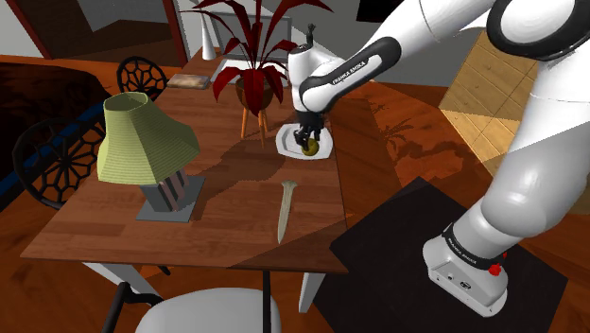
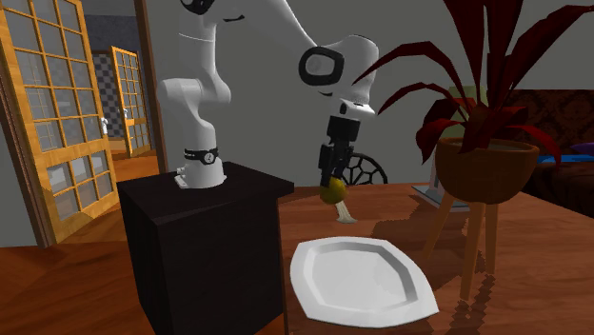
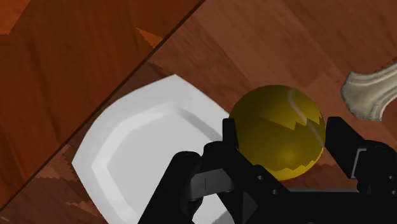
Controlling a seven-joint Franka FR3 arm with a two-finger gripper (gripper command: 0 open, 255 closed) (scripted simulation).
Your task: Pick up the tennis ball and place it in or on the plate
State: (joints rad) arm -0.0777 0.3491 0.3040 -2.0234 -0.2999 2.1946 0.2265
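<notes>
The pincer [image 1: 309, 144] is clenched on the tennis ball [image 1: 309, 149], a dull yellow ball with a pale seam. It holds the ball off the counter [image 1: 217, 232] with a black finger on either side. In the wrist view the ball [image 3: 280, 130] hangs over bare wood just beside the rim of the white plate [image 3: 143, 149], not over its middle.

A potted plant [image 1: 253, 57] with long dark-red leaves stands on a three-legged wooden stand. Its legs are near the plate [image 1: 286, 144] on the shoulder view's left, and its leaves spread at about the height of the arm's wrist. A pale long utensil [image 1: 286, 210] lies flat on the wood. One end of it shows close by the ball in the wrist view [image 3: 369, 95]. A lamp [image 1: 142, 142] with a green shade sits well apart, toward the shoulder view's left.

The plate lies right at the counter's edge on the side toward the black stand [image 2: 205, 247]. In the second exterior view it [image 2: 362, 276] is bare, with open air above it. Bare wood runs between the lamp and the utensil. A white-seated chair [image 1: 203, 312] is drawn up to the counter's near edge.
</notes>
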